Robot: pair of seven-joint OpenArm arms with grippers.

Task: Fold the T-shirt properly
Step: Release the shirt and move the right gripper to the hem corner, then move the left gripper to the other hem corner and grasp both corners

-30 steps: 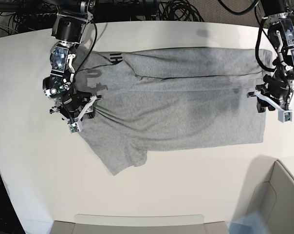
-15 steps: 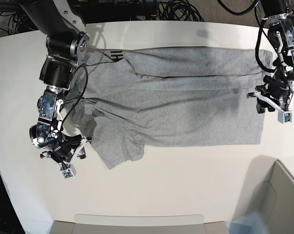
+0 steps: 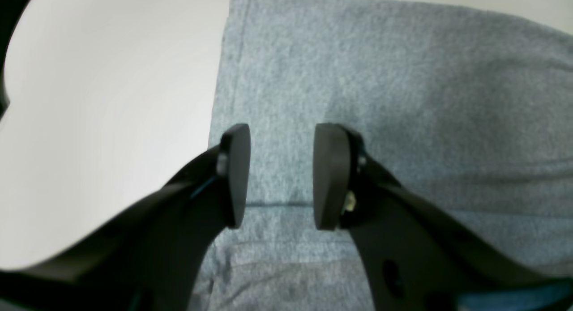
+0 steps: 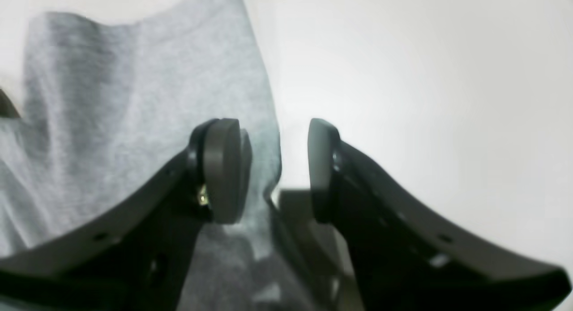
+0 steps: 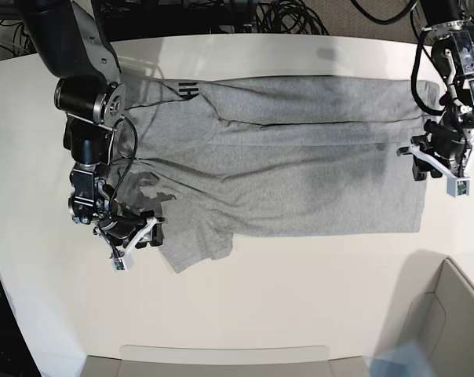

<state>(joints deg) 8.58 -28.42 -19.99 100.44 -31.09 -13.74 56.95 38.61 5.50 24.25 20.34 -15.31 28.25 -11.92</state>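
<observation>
The heather-grey T-shirt (image 5: 300,173) lies spread flat across the white table (image 5: 315,290), with a bit of black lettering (image 5: 188,90) showing near the collar at the far left. One sleeve (image 5: 194,247) sticks out toward the front left. My right gripper (image 5: 151,234) is open at that sleeve's edge; in the right wrist view (image 4: 273,132) the cloth edge (image 4: 147,123) runs under the gap between the jaws. My left gripper (image 5: 414,163) is open over the hem at the right end; in the left wrist view (image 3: 282,132) grey cloth (image 3: 403,78) fills the gap.
A cardboard box (image 5: 449,314) stands at the front right corner. A pale tray edge (image 5: 221,357) runs along the front. Black cables (image 5: 292,16) lie behind the table's far edge. Bare table (image 3: 89,100) borders the hem.
My right arm has swung from the shirt's shoulder down to the front left, then in toward the sleeve edge. The sleeve has shifted a little. The left arm has not moved.
</observation>
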